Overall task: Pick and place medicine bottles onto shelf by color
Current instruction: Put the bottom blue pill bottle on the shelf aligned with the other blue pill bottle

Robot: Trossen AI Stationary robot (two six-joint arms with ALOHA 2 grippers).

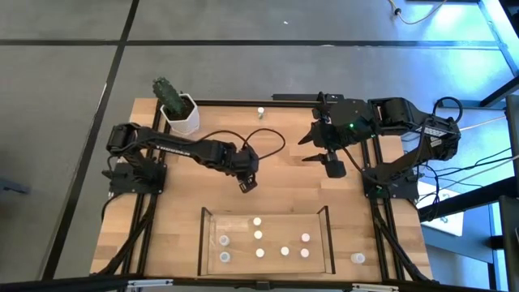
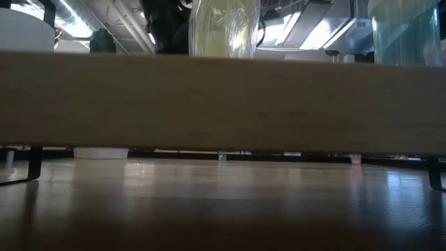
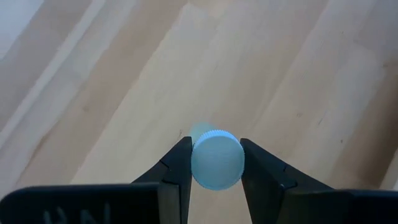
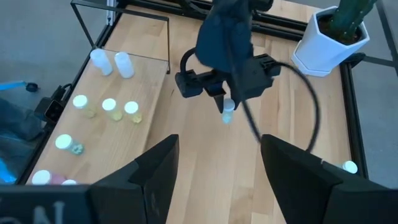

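Left end effector (image 1: 246,185) clamped on an upright pale-capped bottle (image 3: 216,159), above worktop (image 1: 162,219); shelf (image 1: 208,243) near, slightly right. Right end effector (image 1: 315,147) open, waiting far right.

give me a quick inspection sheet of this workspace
surface: light-wood table, bare in the middle
job's things: shelf holds eight bottles; one bottle sits outside it near the right arm's base, another at the far edge
clutter: cactus pot at the far left corner
grippers: left pincer is shut on a pale-capped bottle above the table; right pincer is open, empty, over the far right
cables: a black loop on the left arm, leads behind the right base
surroundings: grey floor
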